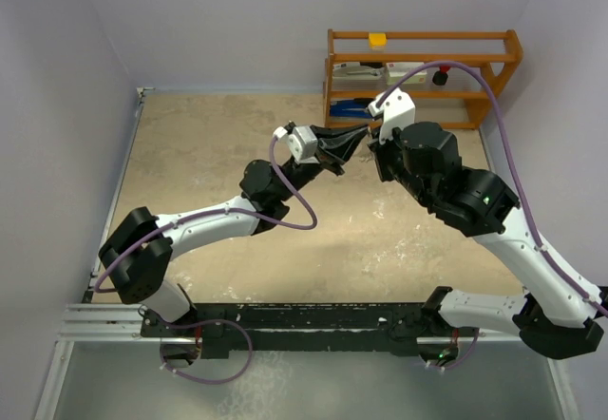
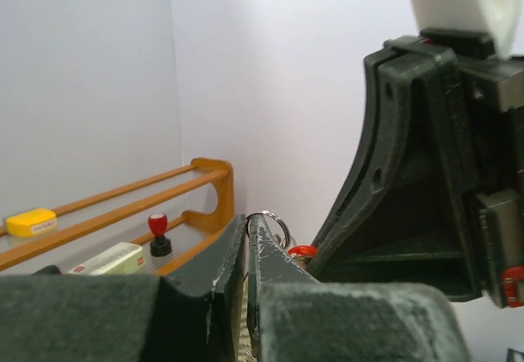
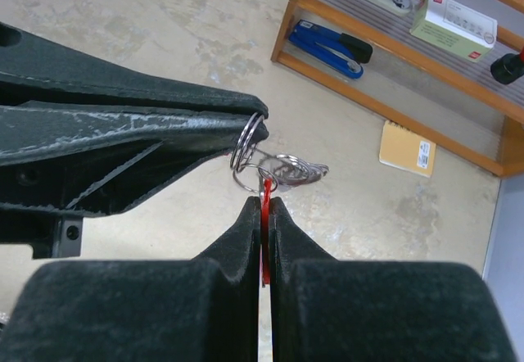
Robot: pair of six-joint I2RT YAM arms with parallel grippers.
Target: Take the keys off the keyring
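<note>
Both grippers meet in the air above the table, close to the shelf. My left gripper (image 2: 246, 224) (image 1: 359, 137) is shut on a silvery ring of the keyring (image 3: 246, 142) (image 2: 278, 223), which pokes out past its tips. In the right wrist view its fingers (image 3: 164, 124) come in from the left. A short run of linked rings (image 3: 286, 169) leads to a key with a thin red head (image 3: 265, 194) (image 2: 303, 251). My right gripper (image 3: 265, 205) (image 1: 375, 143) is shut on that red head, which stands edge-on between the pads. The key's blade is hidden.
A wooden shelf (image 1: 423, 35) (image 3: 368, 92) (image 2: 209, 174) stands at the back right. It holds a yellow block (image 1: 378, 39), a blue stapler (image 3: 327, 47), a white box (image 3: 454, 26) and a red-topped stamp (image 2: 157, 233). A yellow notepad (image 3: 407, 149) lies on the table before it.
</note>
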